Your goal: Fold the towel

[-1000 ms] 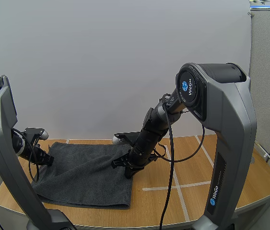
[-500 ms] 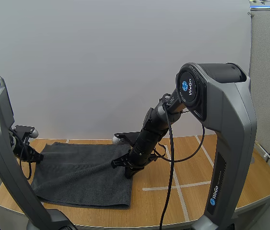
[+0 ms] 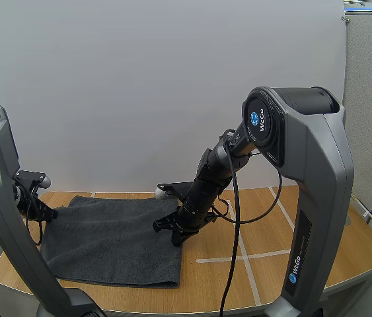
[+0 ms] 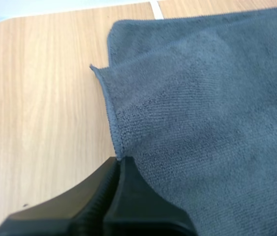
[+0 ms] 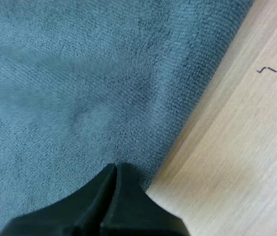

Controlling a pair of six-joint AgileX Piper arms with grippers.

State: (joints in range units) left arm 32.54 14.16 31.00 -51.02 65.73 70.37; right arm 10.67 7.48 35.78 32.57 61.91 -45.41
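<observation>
The left pincer (image 4: 118, 162) is pressed together, pinching the hem of the dark grey terry towel (image 4: 202, 98) at the towel's 9 o'clock edge. The right pincer (image 5: 114, 168) is also closed, nipping the cloth just inside its 3 o'clock edge. The towel lies flat, 2 layers showing at its far left corner, on the light wooden counter (image 3: 258, 264), whose bare, white-taped part lies at 3 o'clock.

The arms (image 3: 318, 198) are grey with black joints (image 3: 202, 188) and fingers (image 4: 143, 206), blue roundel (image 3: 254, 119), white WeGo lettering (image 3: 296, 264)
</observation>
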